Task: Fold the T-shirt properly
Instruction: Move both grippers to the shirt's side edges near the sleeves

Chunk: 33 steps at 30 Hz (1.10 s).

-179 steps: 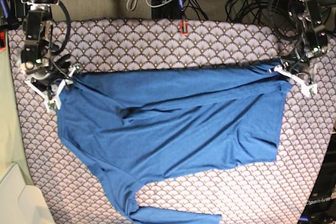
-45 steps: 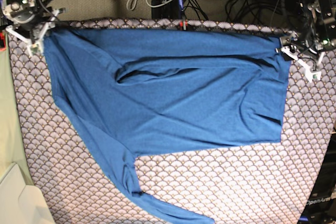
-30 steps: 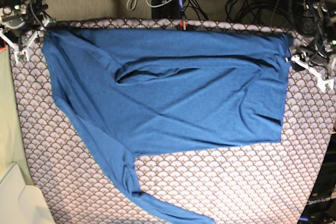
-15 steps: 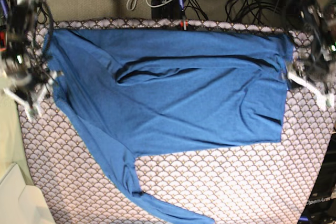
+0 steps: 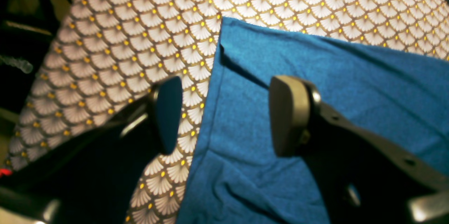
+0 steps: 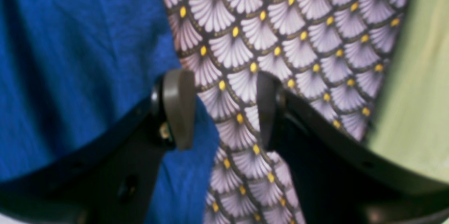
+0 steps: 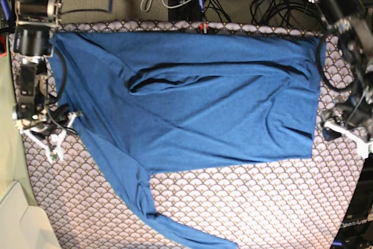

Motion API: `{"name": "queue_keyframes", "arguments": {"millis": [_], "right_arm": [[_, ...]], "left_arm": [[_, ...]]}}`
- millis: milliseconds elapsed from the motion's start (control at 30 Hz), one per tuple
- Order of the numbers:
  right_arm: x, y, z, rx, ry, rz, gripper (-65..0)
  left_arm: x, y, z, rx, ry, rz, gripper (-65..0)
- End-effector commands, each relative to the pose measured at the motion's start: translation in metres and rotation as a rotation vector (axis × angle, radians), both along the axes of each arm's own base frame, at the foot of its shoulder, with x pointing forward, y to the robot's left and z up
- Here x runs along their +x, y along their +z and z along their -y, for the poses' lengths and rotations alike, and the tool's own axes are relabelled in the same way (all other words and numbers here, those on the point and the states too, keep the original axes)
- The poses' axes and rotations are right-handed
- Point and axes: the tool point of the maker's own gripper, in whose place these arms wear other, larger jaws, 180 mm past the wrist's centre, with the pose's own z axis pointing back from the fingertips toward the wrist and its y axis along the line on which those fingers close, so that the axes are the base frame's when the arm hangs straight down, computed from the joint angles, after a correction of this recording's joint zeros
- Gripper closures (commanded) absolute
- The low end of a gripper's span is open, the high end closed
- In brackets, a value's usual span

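Between the wide jaws of the left gripper [image 5: 224, 115] lies the T-shirt [image 7: 192, 115] hem, not pinched yet. Right gripper [image 6: 221, 110], also open and empty, straddles bare cloth [image 6: 280, 27] beside the shirt, ready to grab.

T-shirt [image 7: 192, 100] sleeve end off-frame

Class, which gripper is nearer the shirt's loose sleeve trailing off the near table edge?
Right. The right gripper hangs open beside the T-shirt above the sleeve; the left gripper, also open, sits at a hem corner.
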Motion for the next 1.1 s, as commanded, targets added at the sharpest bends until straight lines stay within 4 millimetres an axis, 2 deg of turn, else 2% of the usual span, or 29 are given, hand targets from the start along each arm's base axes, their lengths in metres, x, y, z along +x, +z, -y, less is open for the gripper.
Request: {"name": "queue_keyframes", "arguments": {"millis": [0,67,167,367,433,567,767,900,1067], "right_arm": [[0.018,0.017,0.001,0.012,0.0,0.063,-29.2],[0.025,0.009,-0.005,0.028,0.015,0.05,-29.2],[0.032,0.003,-0.013,0.028,0.041,0.025,-29.2],[0.054,0.017,-0.035,0.045,0.086,0.077,-29.2],[0.058,0.02,-0.035,0.051,0.082,0.08,-29.2],[0.07,0.031,-0.035,0.056,0.075,0.099,-29.2],[0.073,0.038,-0.025,0.038,0.069,0.112,-29.2],[0.072,0.037,-0.027,0.042,0.071,0.11,-29.2],[0.073,0.031,-0.049,0.077,0.089,0.105,-29.2]], "left_arm": [[0.014,0.013,-0.005,-0.005,0.007,0.047,-38.1],[0.022,0.001,-0.008,-0.046,0.022,0.018,-38.1],[0.032,-0.003,-0.014,-0.055,0.043,0.062,-38.1],[0.045,-0.014,-0.002,-0.022,-0.006,0.081,-38.1],[0.044,-0.02,0.0,-0.026,-0.011,0.064,-38.1],[0.045,-0.017,0.0,-0.023,-0.014,0.072,-38.1],[0.046,-0.017,0.002,-0.026,-0.014,0.073,-38.1],[0.047,-0.016,0.002,-0.027,-0.014,0.077,-38.1],[0.048,-0.013,0.001,-0.024,-0.012,0.082,-38.2]]}}
